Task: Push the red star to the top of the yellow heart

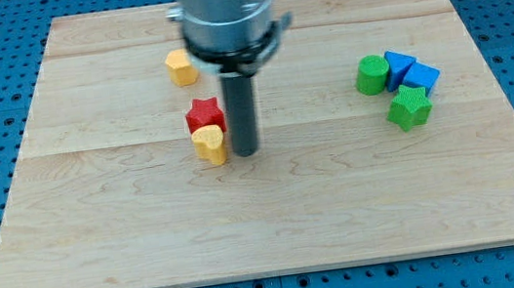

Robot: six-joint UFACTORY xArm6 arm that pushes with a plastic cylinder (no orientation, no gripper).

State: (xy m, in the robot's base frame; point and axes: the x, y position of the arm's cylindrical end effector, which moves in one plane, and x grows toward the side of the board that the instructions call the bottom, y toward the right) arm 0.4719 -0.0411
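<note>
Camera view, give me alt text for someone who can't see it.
A red star sits directly above and touching a yellow heart near the middle of a wooden board, with my tip just to their right. Another yellow block lies toward the view's top, and two green blocks and two blue blocks cluster at the view's right.

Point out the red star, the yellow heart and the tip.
red star [204,114], camera view, its top face.
yellow heart [209,143], camera view, its top face.
my tip [245,153], camera view, the rod's very end.
</note>
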